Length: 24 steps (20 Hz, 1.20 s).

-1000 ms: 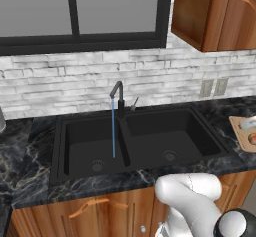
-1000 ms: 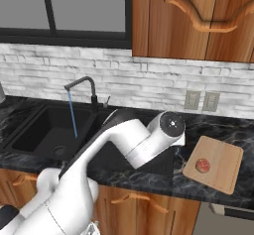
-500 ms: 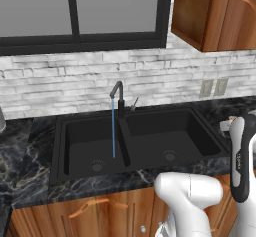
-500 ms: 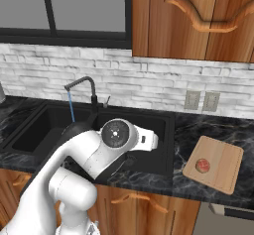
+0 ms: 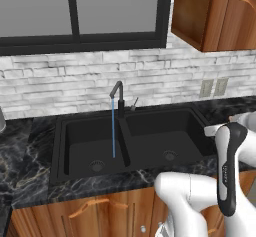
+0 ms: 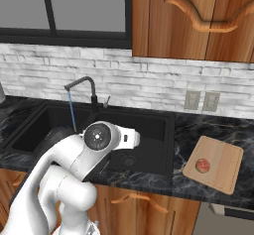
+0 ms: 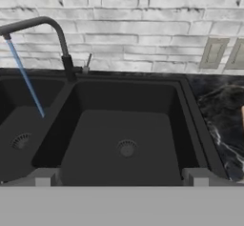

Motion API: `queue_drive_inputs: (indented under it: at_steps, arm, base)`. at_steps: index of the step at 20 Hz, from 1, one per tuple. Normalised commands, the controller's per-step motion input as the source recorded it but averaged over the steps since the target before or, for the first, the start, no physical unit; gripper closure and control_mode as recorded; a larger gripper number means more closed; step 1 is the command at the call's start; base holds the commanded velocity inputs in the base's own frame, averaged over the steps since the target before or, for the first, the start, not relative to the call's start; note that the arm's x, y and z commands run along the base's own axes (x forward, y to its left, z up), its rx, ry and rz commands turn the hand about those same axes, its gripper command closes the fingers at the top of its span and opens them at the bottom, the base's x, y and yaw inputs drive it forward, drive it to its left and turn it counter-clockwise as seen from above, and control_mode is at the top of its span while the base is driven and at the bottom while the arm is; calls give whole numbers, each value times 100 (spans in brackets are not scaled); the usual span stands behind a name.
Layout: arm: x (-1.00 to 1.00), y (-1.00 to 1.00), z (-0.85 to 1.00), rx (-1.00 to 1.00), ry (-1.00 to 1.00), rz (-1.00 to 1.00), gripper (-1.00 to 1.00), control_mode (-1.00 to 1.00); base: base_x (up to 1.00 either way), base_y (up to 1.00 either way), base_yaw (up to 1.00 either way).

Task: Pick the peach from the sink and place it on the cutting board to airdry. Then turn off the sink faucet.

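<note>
In the left base view, the sink (image 5: 127,141) is showing two basins split by a divider, each with one round drain, and both are lying bare of fruit. One sink faucet (image 5: 118,97) is standing behind the divider, and one thin stream of water (image 5: 113,128) is falling into the left basin, so the tap is running. Its thin lever (image 5: 134,103) is angling up just right of the stem. The arm is rising at the lower right.

In the right base view, one peach (image 6: 202,166) is resting on the one cutting board (image 6: 214,163), well right of the sink on the dark counter (image 6: 191,125), toward the board's near-left part. The placing step therefore looks done. The peach is probably light, round and easily bruised; nothing seems to call for handling it again. Two wall outlets (image 6: 201,100) are sitting on the brick above.

In the hand view, the gripper (image 7: 121,177) is looking into the right basin, with its two tips wide apart at the bottom edge and nothing between them, so the fingers are standing open and empty. The lever is the part to take next: it looks slim, stiff and smooth, so a push near its free tip, or a light pinch there, should likely swing it. The faucet's gooseneck is arching at upper left, spout over the left basin.
</note>
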Motion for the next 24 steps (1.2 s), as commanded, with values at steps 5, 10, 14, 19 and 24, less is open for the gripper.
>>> queue_drive_inputs:
  at_steps: [5,10,14,19,24]
  arm:
    - [0,20,31,0,0,17,-100,-100]
    - [0,21,18,3,-6,13,-100,-100]
    - [0,18,0,0,-18,6,-100,-100]
    - [4,14,-1,3,-24,7,-100,-100]
    - [25,16,0,4,-14,8,-100,-100]
  base:
    - [0,0,0]
    - [0,0,0]
    - [0,0,0]
    - [0,0,0]
    - [0,0,0]
